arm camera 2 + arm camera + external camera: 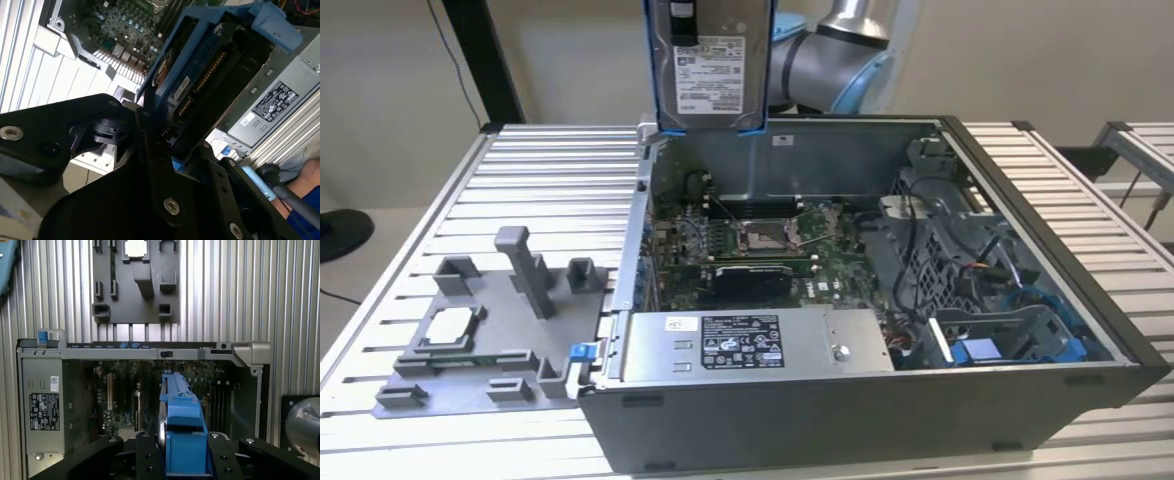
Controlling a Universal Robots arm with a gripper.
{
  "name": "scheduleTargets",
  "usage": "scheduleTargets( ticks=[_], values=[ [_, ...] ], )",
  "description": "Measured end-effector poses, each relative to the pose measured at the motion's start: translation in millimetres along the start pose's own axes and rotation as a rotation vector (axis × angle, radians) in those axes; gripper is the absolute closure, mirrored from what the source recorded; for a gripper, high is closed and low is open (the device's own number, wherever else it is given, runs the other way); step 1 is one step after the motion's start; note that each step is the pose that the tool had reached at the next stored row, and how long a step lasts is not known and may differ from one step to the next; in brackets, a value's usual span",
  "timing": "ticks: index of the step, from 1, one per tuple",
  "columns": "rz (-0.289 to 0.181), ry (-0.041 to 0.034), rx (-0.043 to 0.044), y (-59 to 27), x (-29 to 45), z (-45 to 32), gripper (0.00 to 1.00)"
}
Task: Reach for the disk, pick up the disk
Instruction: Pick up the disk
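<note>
The disk (711, 65), a silver drive with a white label in a blue bracket, hangs upright in the air above the back left corner of the open computer case (854, 410) in the exterior view. In the first wrist view my gripper (185, 460) is shut on the disk (181, 410), with a black finger (148, 455) on each side of its blue edge. In the second wrist view the disk (200, 85) sticks out from between the same black fingers (155, 165), high over the case's inside.
Below lie the motherboard (761, 240) and a grey box with a black-and-white sticker (747, 342) at the case front. On the slatted metal table (547, 170), at the exterior view's left, a grey fixture plate (494, 375) holds a small white-topped chip (451, 325).
</note>
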State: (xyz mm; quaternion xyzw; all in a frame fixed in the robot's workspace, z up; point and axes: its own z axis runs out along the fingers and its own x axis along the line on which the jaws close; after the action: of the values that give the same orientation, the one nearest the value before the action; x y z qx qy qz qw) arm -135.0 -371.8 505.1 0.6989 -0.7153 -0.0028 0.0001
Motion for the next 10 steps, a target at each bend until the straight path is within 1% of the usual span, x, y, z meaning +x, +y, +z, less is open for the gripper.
scheduleTargets(
  ticks=[10],
  values=[
    [0.000, 0.0000, 0.0000, -29.5, -0.7, -0.1, 1.00]
  ],
)
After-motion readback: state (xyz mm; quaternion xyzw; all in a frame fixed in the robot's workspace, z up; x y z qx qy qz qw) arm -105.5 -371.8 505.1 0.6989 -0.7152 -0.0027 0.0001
